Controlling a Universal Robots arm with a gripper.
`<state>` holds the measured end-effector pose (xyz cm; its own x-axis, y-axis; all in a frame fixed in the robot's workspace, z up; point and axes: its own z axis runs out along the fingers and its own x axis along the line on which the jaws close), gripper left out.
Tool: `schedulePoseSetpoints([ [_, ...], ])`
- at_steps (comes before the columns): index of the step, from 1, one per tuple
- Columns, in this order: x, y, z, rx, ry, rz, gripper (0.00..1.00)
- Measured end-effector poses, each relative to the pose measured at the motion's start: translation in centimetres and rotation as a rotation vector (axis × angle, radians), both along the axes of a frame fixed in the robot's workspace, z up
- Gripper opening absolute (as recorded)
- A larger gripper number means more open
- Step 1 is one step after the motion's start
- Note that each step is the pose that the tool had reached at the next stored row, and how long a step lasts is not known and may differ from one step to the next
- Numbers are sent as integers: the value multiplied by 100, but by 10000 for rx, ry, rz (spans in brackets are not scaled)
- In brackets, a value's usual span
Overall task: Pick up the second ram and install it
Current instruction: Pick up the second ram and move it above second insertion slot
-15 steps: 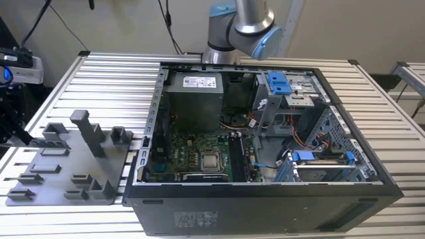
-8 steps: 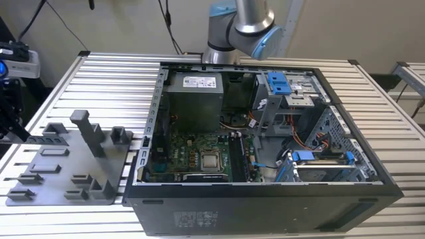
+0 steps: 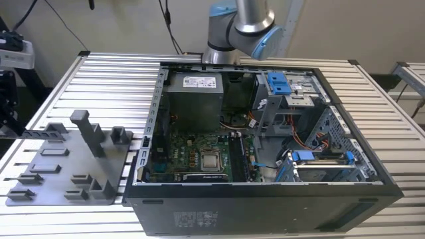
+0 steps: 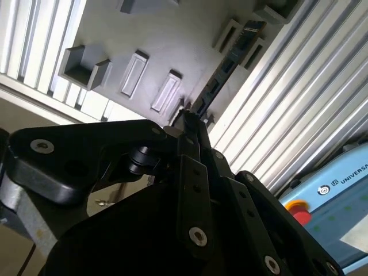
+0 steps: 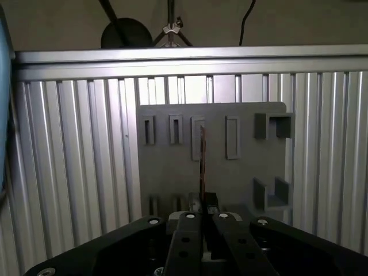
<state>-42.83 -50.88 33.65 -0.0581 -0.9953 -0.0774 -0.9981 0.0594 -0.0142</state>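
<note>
I am seeing, in the first wrist view, the claw point(image 5: 202, 198) clamping narrowly on one end of the second ram point(image 5: 202, 161), which is sitting edge-on over the grey holder tray point(image 5: 241, 178) near one edge of the slatted desk point(image 5: 69, 172).

We look steeply down from high up in the exterior view, over the open computer case point(image 3: 265, 149), with the holder tray point(image 3: 66, 169) at the exterior view's left; both wrist views sit close behind the gripper point(image 5: 204, 201) and the second ram point(image 5: 202, 155) pinched in it, facing the slatted table point(image 5: 69, 172); the first meets the tray squarely, the second obliquely; all three views share that tray.
</note>
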Motion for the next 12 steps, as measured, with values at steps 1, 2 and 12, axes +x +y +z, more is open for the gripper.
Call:
schedulePoseSetpoints([
  [1,0,0,21,0,0,0,14],
  [2,0,0,43,2,-1,0,14],
  [12,0,0,290,4,0,0,14],
])
